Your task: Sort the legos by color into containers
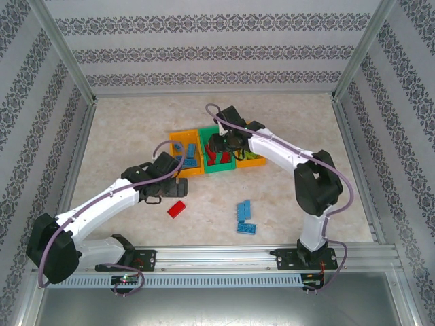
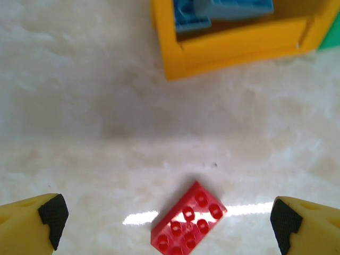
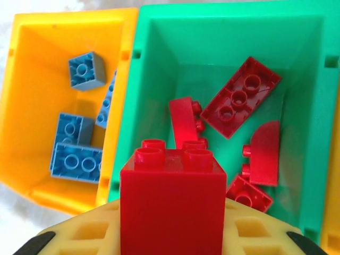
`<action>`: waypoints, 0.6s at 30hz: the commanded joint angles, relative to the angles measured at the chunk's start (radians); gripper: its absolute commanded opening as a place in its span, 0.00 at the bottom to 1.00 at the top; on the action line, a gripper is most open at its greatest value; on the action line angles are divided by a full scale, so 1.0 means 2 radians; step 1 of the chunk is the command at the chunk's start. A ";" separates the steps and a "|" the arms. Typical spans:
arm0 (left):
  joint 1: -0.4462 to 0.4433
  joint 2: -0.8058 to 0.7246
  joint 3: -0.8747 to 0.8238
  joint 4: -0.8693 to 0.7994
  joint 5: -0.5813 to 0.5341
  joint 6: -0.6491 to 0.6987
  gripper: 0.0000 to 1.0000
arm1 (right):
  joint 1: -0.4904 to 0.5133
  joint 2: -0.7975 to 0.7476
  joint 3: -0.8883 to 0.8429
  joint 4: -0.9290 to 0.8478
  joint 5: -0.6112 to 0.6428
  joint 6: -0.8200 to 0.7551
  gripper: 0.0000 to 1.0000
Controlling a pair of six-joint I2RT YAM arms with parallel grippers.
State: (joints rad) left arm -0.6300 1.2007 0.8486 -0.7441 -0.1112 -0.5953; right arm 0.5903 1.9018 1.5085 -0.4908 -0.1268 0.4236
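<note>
Yellow fingers (image 2: 26, 223) are standing spread wide on the left tool (image 2: 169, 222), gripping nothing. They are hovering over a loose red lego (image 2: 188, 226) that is lying flat on the pale worktop (image 2: 79, 117), between the black pads and touching neither. Beyond it, the left orange container (image 3: 32, 64) is holding blue legos (image 3: 77, 159). Beside that, the green container (image 3: 159, 64) is holding red legos (image 3: 241, 98). Above it, the right tool (image 3: 170, 245) is pinching a red cube lego (image 3: 172, 207), whose bulk is hiding most of the fingers. The right orange container (image 1: 254, 163) is sitting partly hidden behind the arm. In front of it, a few stray blue bricks (image 1: 245, 219) are lying on the worktop.
</note>
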 commanded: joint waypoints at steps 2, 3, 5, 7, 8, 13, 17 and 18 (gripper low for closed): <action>-0.037 0.012 -0.013 -0.014 0.000 -0.015 1.00 | -0.016 0.033 0.038 -0.027 -0.022 0.021 0.33; -0.044 0.019 -0.015 -0.014 0.001 -0.016 1.00 | -0.018 0.038 0.044 -0.028 -0.024 0.022 0.34; -0.056 0.029 -0.017 -0.011 0.008 -0.015 0.99 | -0.021 0.047 0.058 -0.033 -0.027 0.022 0.37; -0.067 0.040 -0.019 -0.008 0.014 -0.013 0.97 | -0.023 0.051 0.065 -0.036 -0.028 0.022 0.42; -0.071 0.046 -0.020 -0.008 0.016 -0.012 0.96 | -0.022 0.050 0.066 -0.035 -0.029 0.023 0.45; -0.082 0.077 -0.030 -0.020 0.018 -0.018 0.95 | -0.022 0.028 0.058 -0.032 -0.033 0.022 0.59; -0.083 0.098 -0.040 -0.011 0.018 -0.026 0.94 | -0.022 0.001 0.045 -0.027 -0.032 0.026 0.63; -0.083 0.102 -0.040 -0.008 0.019 -0.026 0.94 | -0.022 -0.006 0.040 -0.025 -0.033 0.027 0.64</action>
State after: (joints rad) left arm -0.7845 1.3869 0.7837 -0.7448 -0.0780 -0.6216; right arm 0.5457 1.9755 1.6047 -0.5423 -0.1757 0.4698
